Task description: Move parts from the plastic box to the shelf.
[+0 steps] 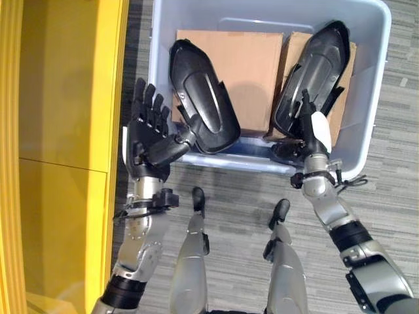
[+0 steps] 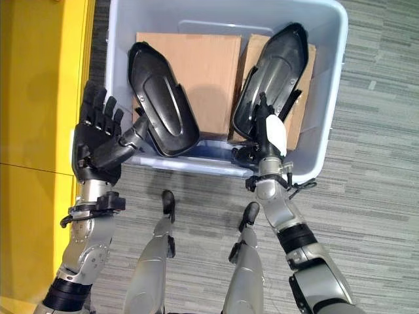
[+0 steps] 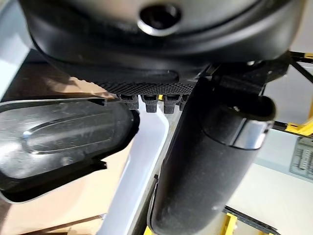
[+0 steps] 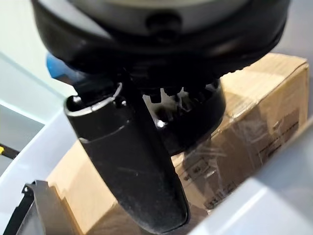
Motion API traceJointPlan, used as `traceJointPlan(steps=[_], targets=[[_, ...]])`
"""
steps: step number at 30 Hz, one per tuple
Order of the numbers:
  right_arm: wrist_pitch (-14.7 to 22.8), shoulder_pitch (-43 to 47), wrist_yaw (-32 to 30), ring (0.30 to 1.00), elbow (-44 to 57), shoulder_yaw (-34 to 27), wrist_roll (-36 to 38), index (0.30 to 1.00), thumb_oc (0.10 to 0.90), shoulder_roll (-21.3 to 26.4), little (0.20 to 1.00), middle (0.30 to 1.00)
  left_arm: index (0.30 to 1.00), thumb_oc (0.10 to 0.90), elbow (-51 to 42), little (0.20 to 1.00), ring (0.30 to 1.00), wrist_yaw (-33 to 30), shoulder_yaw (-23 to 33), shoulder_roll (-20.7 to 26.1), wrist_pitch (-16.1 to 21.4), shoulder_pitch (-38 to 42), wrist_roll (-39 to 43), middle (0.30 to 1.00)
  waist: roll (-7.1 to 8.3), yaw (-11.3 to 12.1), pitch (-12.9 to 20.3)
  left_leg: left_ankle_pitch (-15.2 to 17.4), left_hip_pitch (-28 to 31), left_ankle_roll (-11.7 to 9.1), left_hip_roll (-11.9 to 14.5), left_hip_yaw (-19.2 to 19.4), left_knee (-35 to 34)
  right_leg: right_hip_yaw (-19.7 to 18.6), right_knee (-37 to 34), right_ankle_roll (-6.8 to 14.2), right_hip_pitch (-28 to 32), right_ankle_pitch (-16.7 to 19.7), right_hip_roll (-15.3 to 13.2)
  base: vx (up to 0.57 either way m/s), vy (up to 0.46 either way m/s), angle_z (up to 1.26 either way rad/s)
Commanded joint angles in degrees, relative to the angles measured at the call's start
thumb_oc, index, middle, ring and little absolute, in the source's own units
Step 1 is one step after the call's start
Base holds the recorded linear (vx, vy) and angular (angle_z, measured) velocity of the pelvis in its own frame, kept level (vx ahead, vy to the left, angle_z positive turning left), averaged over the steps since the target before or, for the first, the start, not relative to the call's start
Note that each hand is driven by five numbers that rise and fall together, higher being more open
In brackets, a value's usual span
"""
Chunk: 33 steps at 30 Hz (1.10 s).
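Two black moulded parts lie in the plastic box, a pale blue-grey tub on striped grey carpet. Left part: glossy elongated shell with a raised oval panel, lying slanted on the larger cardboard carton, its near end inside the box's near wall. Right part: same kind, slanted the other way, pointed end toward the far right corner, resting on the second carton, which stands just beside the first. Left hand: at the box's near left corner, outside the wall, fingers straight and spread upward, thumb stretched sideways with its tip clear of the left part; nothing is enclosed. In the left wrist view the thumb lies along the box's rim next to the part's edge. Right hand: at the box's near wall, seen edge-on with the white thumb cover toward the camera, fingers reaching onto the near end of the right part; the right wrist view shows the thumb over the taped carton, but the fingers are not closed on the part. Yellow shelf unit: stands at the left of the box, beside the left arm.
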<state>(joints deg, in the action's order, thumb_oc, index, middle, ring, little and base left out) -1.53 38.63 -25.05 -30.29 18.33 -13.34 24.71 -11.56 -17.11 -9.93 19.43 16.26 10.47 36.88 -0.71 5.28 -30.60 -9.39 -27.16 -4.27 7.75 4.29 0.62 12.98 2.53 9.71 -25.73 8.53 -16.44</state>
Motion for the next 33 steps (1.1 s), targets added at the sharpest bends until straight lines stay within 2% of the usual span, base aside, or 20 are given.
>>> traceJointPlan(steps=[1, 4, 9, 10, 11, 20, 21, 23, 30, 32, 33], targets=[[1.55, 8.48, -1.66, 1.000, -5.72, 2.37, 0.64, 1.000, 0.900, 1.29, 1.000, 1.000, 1.000, 0.900, -8.38, 1.000, 1.000, 0.99, 0.60, 2.03, 6.23, 2.46, -2.31, 1.000, -0.76, 2.24, 0.80, 6.61, 2.99, 0.10, 0.73, -0.91, 3.18, -1.73, 2.74, -0.79, -0.14, 2.19, -0.27, 0.00, 0.000, 0.00], [1.57, 10.36, -0.67, 1.000, -15.27, 4.86, 1.79, 1.000, 0.900, 0.41, 1.000, 1.000, 1.000, 0.900, -8.21, 1.000, 1.000, 1.44, -0.54, 1.75, 6.27, 2.64, -2.00, 1.000, -1.96, 3.16, 0.80, 6.80, 2.78, 0.08, 0.76, -1.27, 3.05, -1.43, 2.84, -0.77, -0.21, 1.83, -0.36, 0.00, 0.005, -0.01], [1.79, 10.77, 0.31, 1.000, -22.92, 6.61, 2.62, 1.000, 0.900, -0.77, 1.000, 1.000, 1.000, 0.900, -7.48, 1.000, 1.000, 2.00, -2.07, 1.27, 6.45, 3.46, -1.97, 1.000, -2.77, 3.75, 0.80, 6.38, 2.49, 0.09, 0.51, -1.37, 2.52, -1.29, 2.70, -0.78, -0.58, 1.94, -0.53, 0.00, 0.000, 0.00], [1.95, 10.28, 0.59, 0.465, -24.81, 6.55, 3.45, 0.465, 0.518, -1.35, 0.465, 0.465, 1.000, 0.900, -7.14, 1.000, 1.000, 2.05, -2.56, 1.12, 6.45, 3.64, -2.03, 1.000, -3.09, 3.95, 0.80, 6.65, 2.83, 0.08, 0.59, -1.29, 2.51, -1.28, 2.77, -0.72, -0.34, 1.67, -0.52, 0.00, 0.000, 0.00], [2.05, 10.02, 0.77, 0.300, -25.77, 6.50, 3.98, 0.300, 0.400, -1.81, 0.300, 0.300, 1.000, 0.900, -6.86, 1.000, 1.000, 2.03, -2.84, 1.07, 6.36, 3.82, -2.14, 1.000, -3.26, 4.00, 0.80, 6.65, 2.88, 0.11, 0.55, -1.28, 2.51, -1.36, 2.79, -0.73, -0.29, 1.66, -0.52, 0.00, 0.000, 0.00], [2.74, 7.04, 0.57, 0.300, -26.35, 5.15, 6.81, 0.300, 0.400, -3.35, 0.300, 0.300, 1.000, 0.900, -5.78, 1.000, 1.000, 1.98, -3.20, 0.55, 6.27, 3.88, -2.17, 1.000, -3.59, 3.51, 0.80, 6.29, 3.89, 0.18, 0.41, -0.94, 1.57, -1.58, 2.58, -0.74, -0.06, 1.73, -0.58, 0.00, 0.000, 0.00], [3.21, 5.14, 0.44, 0.300, -25.27, 3.65, 10.12, 0.300, 0.400, -5.44, 0.300, 0.300, 1.000, 0.900, -4.49, 1.000, 1.000, 2.16, -3.93, -0.22, 5.62, 4.10, -0.74, 1.000, -3.34, 2.82, 0.80, 6.39, 5.00, 0.13, 0.63, -0.69, 1.36, -1.85, 2.46, -0.77, 0.57, 1.70, -0.49, 0.01, 0.024, -0.04], [3.62, 1.82, 0.14, 0.300, -19.87, 3.21, 11.24, 0.300, 0.400, -7.26, 0.300, 0.300, 1.000, 0.900, -3.72, 1.000, 1.000, 1.92, -3.85, -0.28, 5.04, 3.91, -0.61, 1.000, -2.59, 1.68, 0.80, 6.58, 7.24, 0.08, 0.76, -0.19, 0.98, -2.51, 2.31, -0.77, 1.98, 1.71, -0.48, 0.00, 0.037, -0.08], [4.29, -2.32, -0.11, 0.300, -11.67, 2.47, 11.69, 0.300, 0.400, -8.14, 0.300, 0.300, 1.000, 0.900, -2.31, 1.000, 1.000, 1.78, -3.28, 0.03, 4.59, 3.67, -0.32, 1.000, -1.34, 0.45, 0.81, 6.34, 11.58, -0.17, 1.08, 0.22, -0.13, -2.74, 1.42, -0.62, 5.73, 1.93, -0.44, 0.00, 0.000, 0.00], [4.50, -3.24, -0.34, 0.300, -9.84, 2.00, 11.86, 0.300, 0.400, -8.22, 0.300, 0.300, 1.000, 0.900, -2.06, 1.000, 1.000, 2.37, -3.42, -0.08, 4.43, 3.34, 1.15, 1.000, -1.00, 0.34, 1.46, 6.07, 12.91, -0.28, 1.19, 0.27, -0.77, -2.59, 0.86, -0.49, 6.95, 2.24, -0.42, 0.03, -0.011, -0.04], [4.55, -4.06, -0.54, 0.300, -7.74, 1.54, 11.56, 0.300, 0.400, -7.86, 0.300, 0.300, 1.000, 0.900, -2.04, 1.000, 1.000, 2.71, -3.60, 0.20, 4.16, 2.91, 1.91, 1.000, -0.80, 0.38, 2.92, 5.80, 14.76, -0.37, 1.16, 0.35, -1.96, -2.32, -0.03, -0.34, 8.64, 2.42, -0.43, 0.05, -0.012, -0.05]])
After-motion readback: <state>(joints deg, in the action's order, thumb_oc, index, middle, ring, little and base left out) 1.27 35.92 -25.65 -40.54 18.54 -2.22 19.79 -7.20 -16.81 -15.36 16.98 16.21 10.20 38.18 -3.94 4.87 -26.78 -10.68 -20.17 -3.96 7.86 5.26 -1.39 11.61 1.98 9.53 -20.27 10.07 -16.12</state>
